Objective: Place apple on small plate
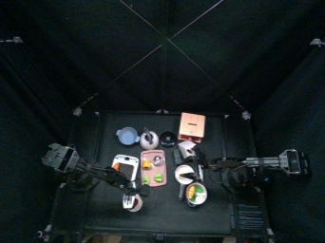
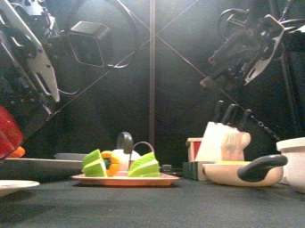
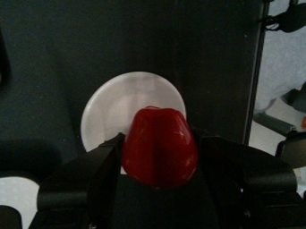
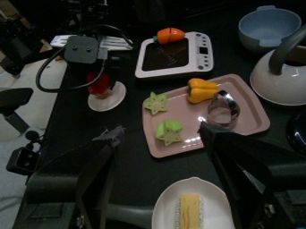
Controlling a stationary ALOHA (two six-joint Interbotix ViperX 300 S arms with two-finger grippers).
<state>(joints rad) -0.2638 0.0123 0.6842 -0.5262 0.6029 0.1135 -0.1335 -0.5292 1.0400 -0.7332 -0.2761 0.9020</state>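
Note:
My left gripper [image 3: 160,134] is shut on a red apple [image 3: 162,154] and holds it above the small plate [image 3: 129,106], a plain white round disc on the black table. In the top view the apple [image 1: 128,196] sits over the plate [image 1: 132,203] at the table's front left. In the front view the apple [image 2: 6,134] hangs at the far left above the plate's rim [image 2: 12,187]. The right wrist view shows the apple [image 4: 103,86] just over the plate [image 4: 107,98]. My right gripper [image 4: 162,192] is open and empty, raised over the table's right side.
A pink tray [image 4: 233,130] in the middle holds green star-shaped pieces, an orange piece and a metal ring. A white cooker [image 4: 180,63] with an orange carrot, a blue bowl [image 4: 270,27] and a white pot [image 4: 284,79] stand further back. A frying pan with yellow food [image 4: 191,207] lies below my right gripper.

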